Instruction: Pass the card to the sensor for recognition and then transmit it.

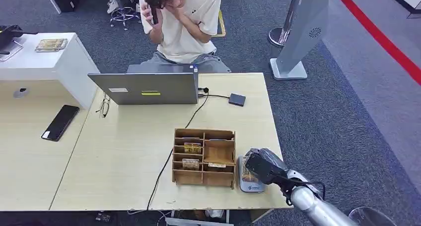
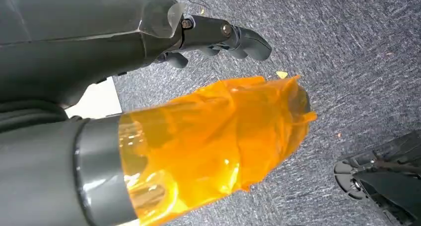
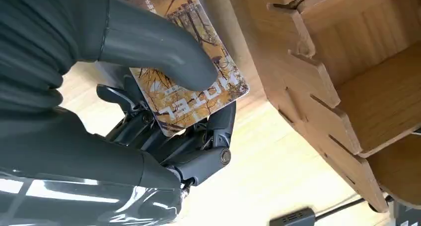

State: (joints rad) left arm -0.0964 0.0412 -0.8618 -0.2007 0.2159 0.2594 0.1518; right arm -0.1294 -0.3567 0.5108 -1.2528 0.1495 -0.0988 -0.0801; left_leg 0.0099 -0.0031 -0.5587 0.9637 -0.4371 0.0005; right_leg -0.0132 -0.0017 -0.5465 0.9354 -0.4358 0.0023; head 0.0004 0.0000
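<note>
Card (image 3: 191, 82) pinched in right hand (image 3: 164, 112) just beside wooden organizer (image 3: 337, 87) edge; left hand (image 2: 218, 37) loosely curled, empty

The right hand (image 1: 263, 167) is holding the card (image 3: 191, 82) over the sensor (image 1: 250, 185). The wooden organizer (image 1: 204, 157) is standing just left of the hand. The laptop (image 1: 149, 88) is sitting well beyond the hand.

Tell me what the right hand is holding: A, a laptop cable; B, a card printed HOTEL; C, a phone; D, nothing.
B: in the right wrist view the right hand pinches a card printed HOTEL between thumb and fingers, beside the wooden box.
</note>
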